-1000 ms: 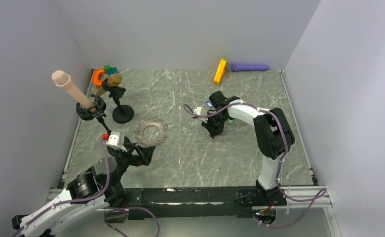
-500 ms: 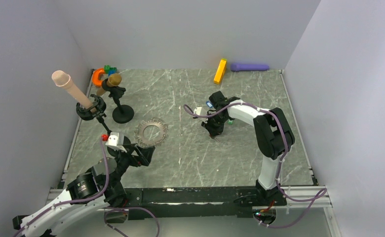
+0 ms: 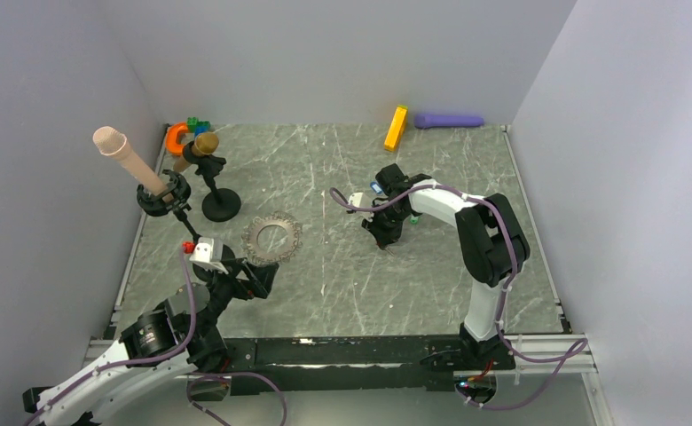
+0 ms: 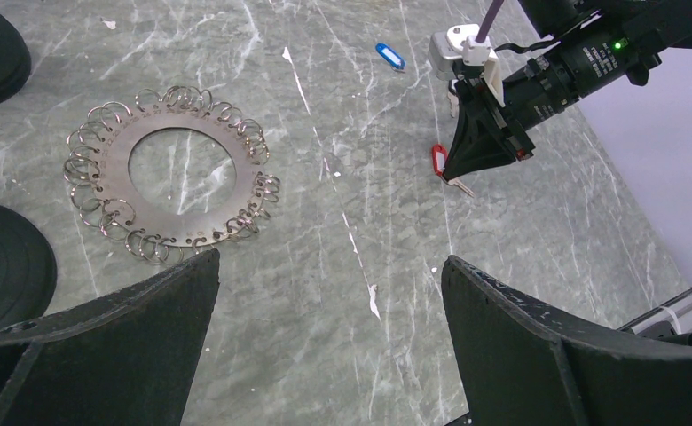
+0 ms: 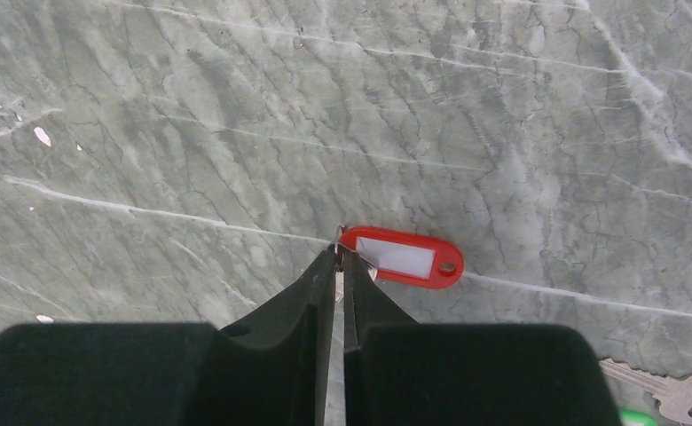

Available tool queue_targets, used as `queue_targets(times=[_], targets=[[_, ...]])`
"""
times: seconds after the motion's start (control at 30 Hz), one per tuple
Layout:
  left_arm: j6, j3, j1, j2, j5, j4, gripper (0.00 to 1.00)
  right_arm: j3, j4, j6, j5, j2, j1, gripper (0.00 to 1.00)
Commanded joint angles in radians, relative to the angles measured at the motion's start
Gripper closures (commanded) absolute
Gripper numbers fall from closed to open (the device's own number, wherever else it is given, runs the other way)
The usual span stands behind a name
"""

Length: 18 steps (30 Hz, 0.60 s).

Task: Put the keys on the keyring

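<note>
Since the red key tag point(image 5: 398, 258) lies flat on the worktop point(image 5: 192, 106) with its ring end right at the tips of the right pincer point(image 5: 338, 259), its long axis runs sideways from them, across the pincer's own line. Those tips are almost pressed together, with a thin slit between. Whether they pinch the tag's small ring I cannot tell. The keyring point(image 4: 172, 170) lies well apart, just ahead of the left pincer point(image 4: 329, 266), which is spread wide and empty and is the nearer arm to it. The blue tag point(image 4: 389, 56) lies beyond.
</note>
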State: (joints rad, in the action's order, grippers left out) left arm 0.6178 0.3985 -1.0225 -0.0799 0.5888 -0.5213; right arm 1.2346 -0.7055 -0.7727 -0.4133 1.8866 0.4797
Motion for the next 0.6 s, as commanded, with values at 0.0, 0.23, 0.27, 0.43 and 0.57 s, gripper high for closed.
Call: queue_targets(times=[0.0, 0.23, 0.27, 0.43, 0.57], targets=[[0.005, 0.008, -0.004, 0.002, -0.010, 0.013, 0.01, -0.009, 0.003, 0.010, -0.016, -0.040, 0.004, 0.85], [-0.001, 0.013, -0.004, -0.010, -0.012, 0.023, 0.01, -0.016, 0.005, 0.009, -0.015, -0.072, 0.001, 0.83], [-0.001, 0.015, -0.005, -0.012, -0.013, 0.024, 0.01, -0.015, 0.005, 0.009, -0.018, -0.075, -0.001, 0.83], [-0.003, 0.019, -0.004, -0.020, -0.014, 0.023, 0.01, -0.005, 0.001, 0.007, -0.024, -0.085, -0.008, 0.82], [-0.004, 0.019, -0.004, -0.024, -0.015, 0.026, 0.01, 0.002, -0.005, 0.005, -0.029, -0.092, -0.014, 0.82]])
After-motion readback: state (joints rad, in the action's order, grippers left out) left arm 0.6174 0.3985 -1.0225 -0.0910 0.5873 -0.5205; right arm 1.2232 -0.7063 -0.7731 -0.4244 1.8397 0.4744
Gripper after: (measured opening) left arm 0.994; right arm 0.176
